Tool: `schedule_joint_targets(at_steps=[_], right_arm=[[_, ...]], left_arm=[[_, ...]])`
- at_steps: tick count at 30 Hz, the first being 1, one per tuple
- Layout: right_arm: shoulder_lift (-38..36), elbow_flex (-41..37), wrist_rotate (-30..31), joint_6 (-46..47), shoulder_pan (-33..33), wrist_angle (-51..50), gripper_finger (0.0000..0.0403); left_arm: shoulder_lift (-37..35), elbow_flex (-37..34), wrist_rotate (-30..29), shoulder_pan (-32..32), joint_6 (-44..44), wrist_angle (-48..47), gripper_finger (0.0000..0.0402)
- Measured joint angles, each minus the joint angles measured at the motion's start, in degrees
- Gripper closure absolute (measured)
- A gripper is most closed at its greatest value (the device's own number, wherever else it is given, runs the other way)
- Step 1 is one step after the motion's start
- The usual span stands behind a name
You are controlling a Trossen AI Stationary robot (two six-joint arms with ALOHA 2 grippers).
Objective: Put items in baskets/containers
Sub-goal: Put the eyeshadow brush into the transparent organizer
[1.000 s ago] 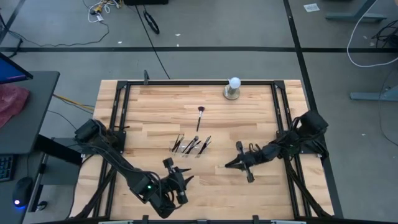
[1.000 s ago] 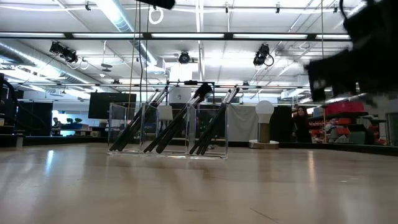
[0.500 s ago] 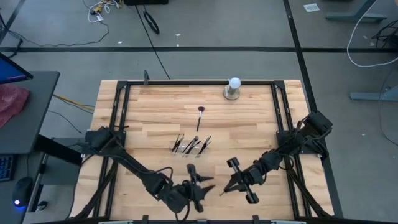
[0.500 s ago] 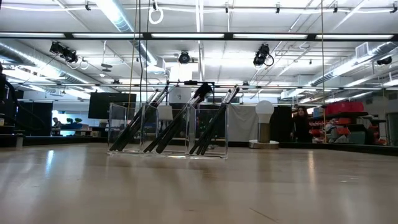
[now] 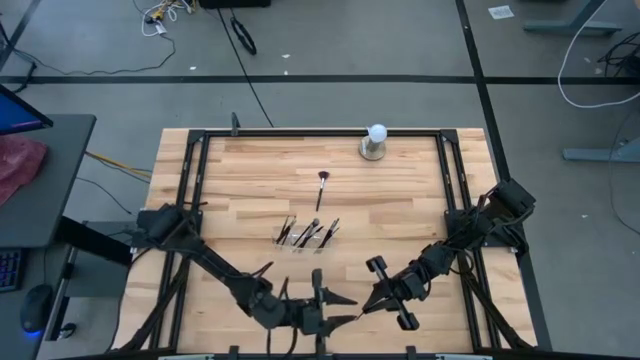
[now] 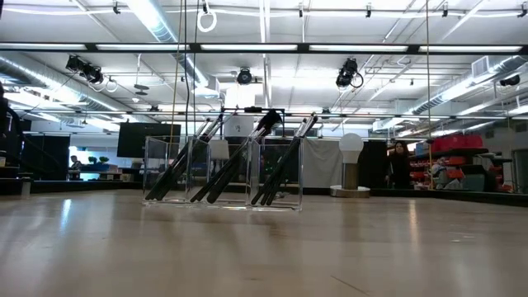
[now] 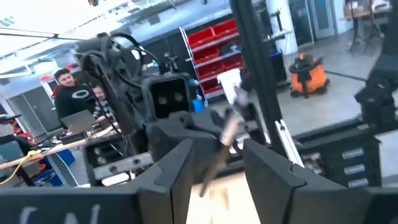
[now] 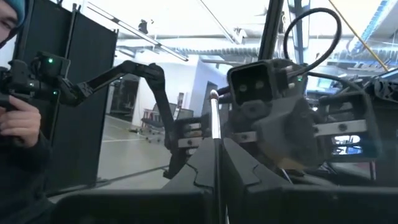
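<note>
Brushes like the one pinched upright in the right gripper (image 5: 366, 305) look light, thin and stiff, with smooth handles that could swivel or slip, so the handle's middle seems the safest hold, never the soft bristles. That brush (image 8: 214, 134) sits between closed right fingers at the table's near edge, facing the left gripper (image 5: 340, 308), whose fingers stand spread around it without clamping. Most brushes already lean in the clear tray (image 5: 308, 235) mid-table, and one brush (image 5: 322, 186) lies loose beyond it.

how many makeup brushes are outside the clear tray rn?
2. One makeup brush lies on the table beyond the clear tray. A second brush is gripped in the right hand, reaching between the left hand's open fingers. Others may be hidden.
</note>
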Motion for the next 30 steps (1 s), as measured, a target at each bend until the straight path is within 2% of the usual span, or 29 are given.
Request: schedule_joint_targets(at_steps=[3, 7, 18, 23, 30], right_arm=[[0.0, 0.0, 0.01, 0.04, 0.0, -0.04, 0.0395], [0.0, 0.0, 0.0, 0.09, 0.0, -0.27, 0.0395], [0.0, -0.02, 0.02, 0.2, 0.0, -0.26, 0.0394], [0.01, -0.02, 0.03, 0.66, 0.0, -0.24, 0.0394], [0.0, -0.02, 0.25, 0.85, -0.01, -0.33, 0.0394]], left_arm=[[-0.02, 0.0, 0.58, 0.75, 0.03, 0.8, 0.0259], [-0.02, 0.0, 6.15, 1.29, 0.02, 2.07, 0.0259], [0.15, 0.0, 9.66, 1.55, -0.44, 4.59, 0.0264], [1.48, 0.0, 9.82, 2.05, -0.98, 6.39, 0.0296], [1.73, 0.0, 10.2, 2.19, -1.24, 6.58, 0.0376]])
